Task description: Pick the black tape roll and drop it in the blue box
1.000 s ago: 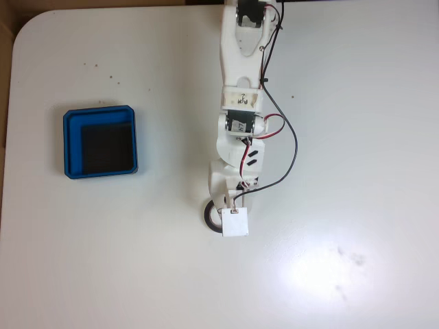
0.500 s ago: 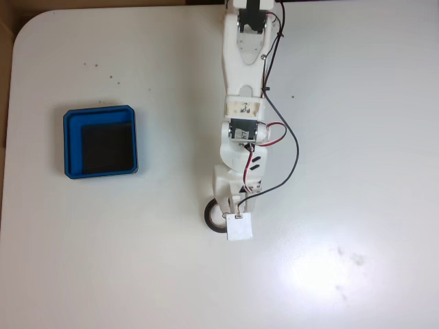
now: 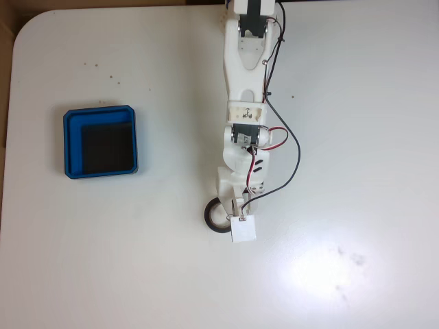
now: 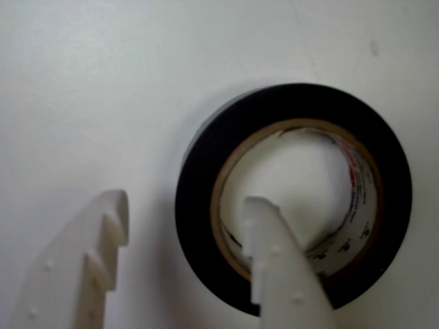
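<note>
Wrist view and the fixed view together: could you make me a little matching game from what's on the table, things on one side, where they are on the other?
Things:
1. black tape roll
2. blue box
3. pincer

Places:
A. one finger inside the ring's hole, one outside it
B. lying flat under the arm's tip
C. far left in the fixed view, holding nothing

Pairs: 1-B, 2-C, 3-A

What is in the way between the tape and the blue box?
Nothing visible. In the fixed view the black tape roll lies under the tool, and the bare white table runs from it up-left to the blue box. In the wrist view one finger sits inside the roll's hole.
</note>
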`<state>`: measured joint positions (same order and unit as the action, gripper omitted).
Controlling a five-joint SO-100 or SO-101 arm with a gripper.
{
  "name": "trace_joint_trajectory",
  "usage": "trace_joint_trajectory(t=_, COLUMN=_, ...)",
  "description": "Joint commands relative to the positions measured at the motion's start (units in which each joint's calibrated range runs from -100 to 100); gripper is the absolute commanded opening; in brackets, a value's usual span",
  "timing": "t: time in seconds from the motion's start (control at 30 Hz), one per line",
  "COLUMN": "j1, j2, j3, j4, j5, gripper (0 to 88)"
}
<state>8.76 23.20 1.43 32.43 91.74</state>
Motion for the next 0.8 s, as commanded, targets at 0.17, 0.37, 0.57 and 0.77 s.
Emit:
trace_joint_trajectory(t=0.17, j1=0.2, j2=-0.3, j3=-4.2, j4=-0.5, j5=0.2, gripper=15.4)
trace_joint_trajectory(t=0.37, j1=0.2, j2=-0.1, j3=-4.2, j4=-0.5, j5=0.2, gripper=15.4)
trace_joint_trajectory(t=0.57, j1=0.2, j2=1.1, j3=-4.2, j4=-0.5, j5=0.2, gripper=15.4)
trace_joint_trajectory(t=0.77, j1=0.2, j2=1.2, j3=-4.2, j4=-0.5, j5=0.3, gripper=15.4)
